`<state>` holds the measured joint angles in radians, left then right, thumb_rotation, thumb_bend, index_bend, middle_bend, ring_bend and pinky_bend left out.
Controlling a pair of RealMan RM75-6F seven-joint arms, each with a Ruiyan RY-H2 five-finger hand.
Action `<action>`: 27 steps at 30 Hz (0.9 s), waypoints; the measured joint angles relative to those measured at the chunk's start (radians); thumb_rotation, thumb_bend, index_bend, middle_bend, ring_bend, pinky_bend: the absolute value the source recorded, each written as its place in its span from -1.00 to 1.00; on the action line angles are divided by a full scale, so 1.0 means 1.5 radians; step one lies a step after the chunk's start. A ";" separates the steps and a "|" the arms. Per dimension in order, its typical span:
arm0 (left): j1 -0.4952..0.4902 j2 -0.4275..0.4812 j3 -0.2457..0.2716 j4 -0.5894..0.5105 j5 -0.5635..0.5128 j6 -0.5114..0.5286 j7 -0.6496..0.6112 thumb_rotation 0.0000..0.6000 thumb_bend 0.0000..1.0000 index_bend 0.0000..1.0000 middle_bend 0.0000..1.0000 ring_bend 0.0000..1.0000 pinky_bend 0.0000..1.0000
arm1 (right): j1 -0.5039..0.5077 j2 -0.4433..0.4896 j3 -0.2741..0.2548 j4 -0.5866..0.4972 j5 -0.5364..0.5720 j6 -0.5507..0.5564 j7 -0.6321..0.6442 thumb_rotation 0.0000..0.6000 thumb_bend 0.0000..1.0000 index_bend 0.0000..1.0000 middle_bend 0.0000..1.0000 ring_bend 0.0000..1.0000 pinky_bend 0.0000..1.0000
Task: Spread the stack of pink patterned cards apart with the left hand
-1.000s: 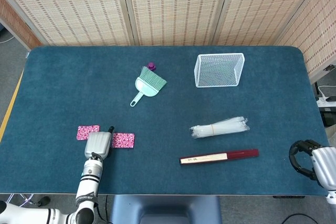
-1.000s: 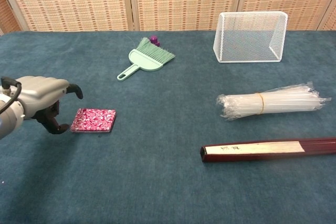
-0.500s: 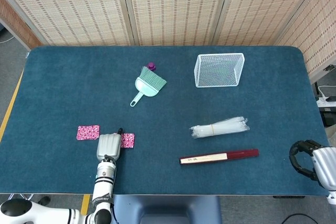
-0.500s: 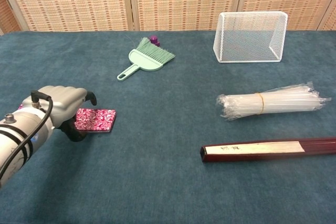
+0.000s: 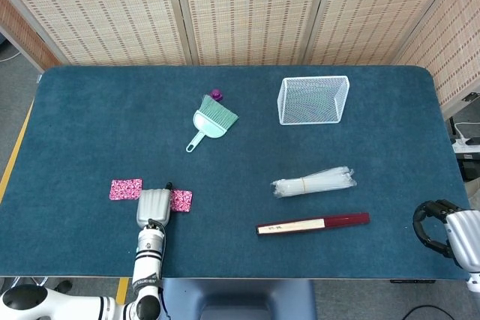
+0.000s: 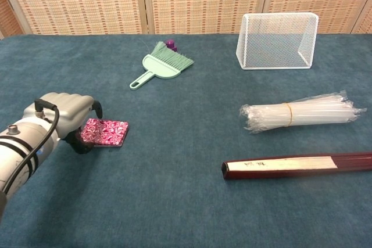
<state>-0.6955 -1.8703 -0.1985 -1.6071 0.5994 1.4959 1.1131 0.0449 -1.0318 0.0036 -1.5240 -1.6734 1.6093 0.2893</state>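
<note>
Two pink patterned cards lie apart on the blue table: one to the left, the other to the right, the latter also in the chest view. My left hand sits between them, palm down, its fingers resting on the left edge of the right card. The left card is hidden behind the hand in the chest view. My right hand rests at the table's front right corner, fingers curled with nothing in them.
A green hand brush and a small purple object lie mid-table. A white wire basket stands at the back. A bundle of clear straws and a dark red long box lie to the right.
My left hand moved right from between the cards onto the right card's edge, then settled slightly back left. The right hand stayed still.
</note>
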 measured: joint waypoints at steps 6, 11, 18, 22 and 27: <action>0.001 -0.005 -0.005 0.009 -0.002 -0.001 0.004 1.00 -0.34 -0.51 1.00 1.00 1.00 | 0.000 0.000 0.000 0.000 0.000 0.000 0.000 1.00 -0.08 0.29 0.16 0.04 0.60; 0.001 -0.008 -0.007 0.013 -0.006 -0.006 0.009 1.00 -0.34 -0.50 1.00 1.00 1.00 | 0.000 0.001 0.000 0.000 0.000 0.000 0.001 1.00 -0.08 0.29 0.16 0.04 0.60; 0.001 -0.011 -0.010 0.020 -0.013 -0.013 0.015 1.00 -0.34 -0.49 1.00 1.00 1.00 | 0.000 0.001 0.000 0.000 0.000 0.001 0.002 1.00 -0.08 0.29 0.16 0.04 0.60; 0.002 -0.012 -0.012 0.023 -0.014 -0.016 0.014 1.00 -0.35 -0.49 1.00 1.00 1.00 | 0.000 0.001 0.000 0.000 0.001 0.000 0.002 1.00 -0.08 0.29 0.16 0.04 0.60; 0.003 -0.013 -0.012 0.021 -0.009 -0.015 0.013 1.00 -0.35 -0.49 1.00 1.00 1.00 | 0.001 0.001 0.000 -0.001 0.000 -0.002 0.001 1.00 -0.08 0.29 0.16 0.04 0.60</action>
<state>-0.6912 -1.8894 -0.2166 -1.5759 0.5865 1.4741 1.1324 0.0464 -1.0303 0.0031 -1.5248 -1.6728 1.6067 0.2907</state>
